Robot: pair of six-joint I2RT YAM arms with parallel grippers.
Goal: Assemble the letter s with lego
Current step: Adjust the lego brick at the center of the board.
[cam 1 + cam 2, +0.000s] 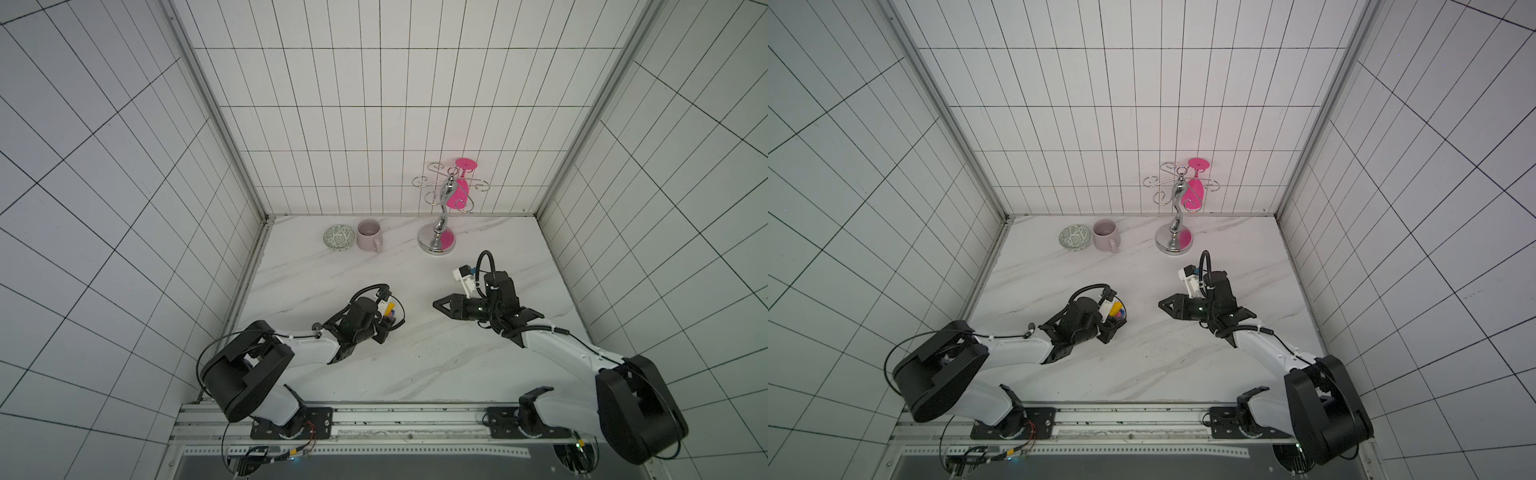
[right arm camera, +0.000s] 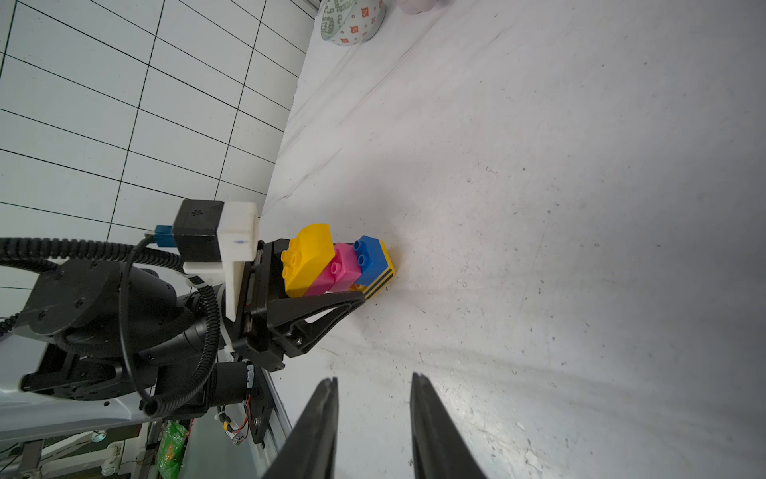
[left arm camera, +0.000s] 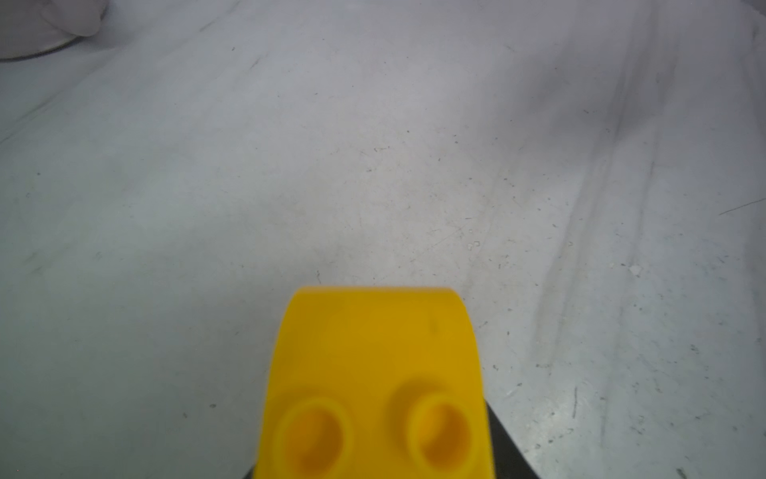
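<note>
My left end effector [image 1: 390, 325] pinches the letter s [image 2: 331, 265], its yellow, pink and blue bricks joined, low on the table [image 1: 415, 353], well apart from the mug [image 1: 369, 235] and nearer my base than it. My right end effector [image 2: 373, 380] hangs empty and slightly spread, also well clear of the mug, pointing toward the letter s

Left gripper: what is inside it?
The left gripper is shut on the letter s: yellow, pink and blue bricks show. Its near finger covers part of them; the far finger is hidden.
</note>
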